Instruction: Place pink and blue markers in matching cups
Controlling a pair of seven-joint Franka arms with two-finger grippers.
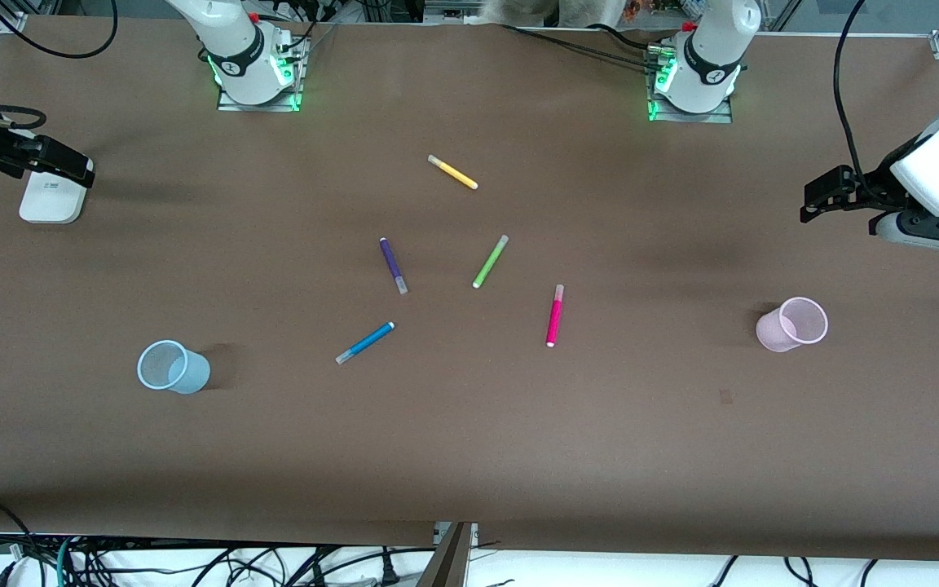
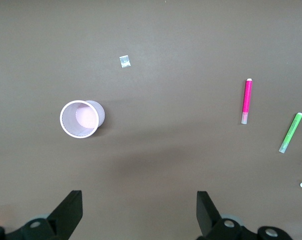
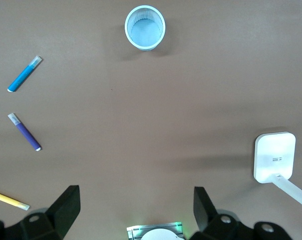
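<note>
The pink marker (image 1: pixel 555 315) lies flat mid-table and also shows in the left wrist view (image 2: pixel 247 100). The blue marker (image 1: pixel 365 342) lies flat nearer the right arm's end, and it shows in the right wrist view (image 3: pixel 24 74). The pale pink cup (image 1: pixel 792 324) (image 2: pixel 80 119) stands upright toward the left arm's end. The pale blue cup (image 1: pixel 172 367) (image 3: pixel 144 27) stands upright toward the right arm's end. Both cups look empty. My left gripper (image 1: pixel 824 196) (image 2: pixel 139 210) is open and empty, up over bare table at its end. My right gripper (image 1: pixel 66 167) (image 3: pixel 135 207) is open and empty, up over its end.
A purple marker (image 1: pixel 393 265), a lime green marker (image 1: pixel 490 261) and a yellow marker (image 1: pixel 452 172) lie mid-table, farther from the front camera than the pink and blue ones. A white flat device (image 1: pixel 50 200) lies under the right gripper's area. A small patch (image 1: pixel 725 396) marks the table near the pink cup.
</note>
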